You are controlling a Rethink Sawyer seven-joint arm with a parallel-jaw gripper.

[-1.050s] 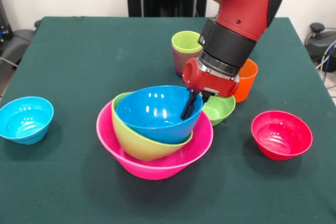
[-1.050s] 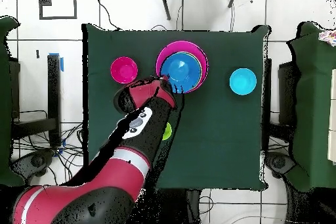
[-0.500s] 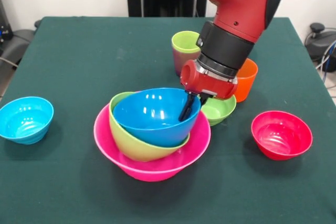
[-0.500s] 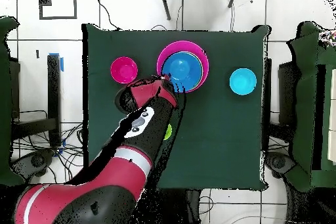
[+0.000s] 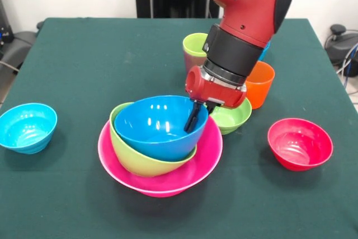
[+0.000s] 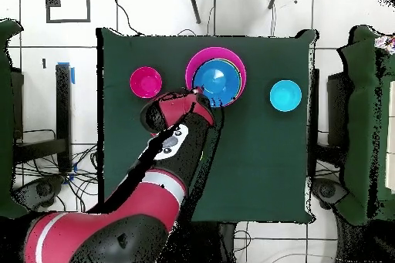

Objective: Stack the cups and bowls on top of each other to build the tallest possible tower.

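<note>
Front view gave us the clearest account of the containers. We found the tower [image 5: 159, 163] near the table's middle: a huge pink bowl [image 5: 196, 166] at the base, a large green bowl [image 5: 131, 158] nested in it and tilted, and a large blue bowl [image 5: 154, 130] seated inside the green one, also tilted. We saw nothing inside the blue bowl except the gripper [image 5: 193, 120], whose dark finger reached down against the inner wall at the bowl's right rim. We could not tell whether the pincer was clamped on that rim or released.

Just right of the tower, touching or nearly touching the pink rim, sat a small green bowl [image 5: 234, 117], empty. Behind it stood an orange cup [image 5: 260, 82] and a lime green cup [image 5: 196, 46], partly hidden by the arm [image 5: 246, 20]. A small red bowl [image 5: 299, 144] lay well apart at the right, and a small light-blue bowl [image 5: 27, 127] at the far left, both empty.

Overhead view showed us the same tower [image 6: 216, 79] as concentric rings, with the red bowl [image 6: 146, 82] and light-blue bowl [image 6: 285, 95] on opposite sides of it. There the arm [image 6: 166, 160] covered the cups and the small green bowl, which only the front view revealed.
</note>
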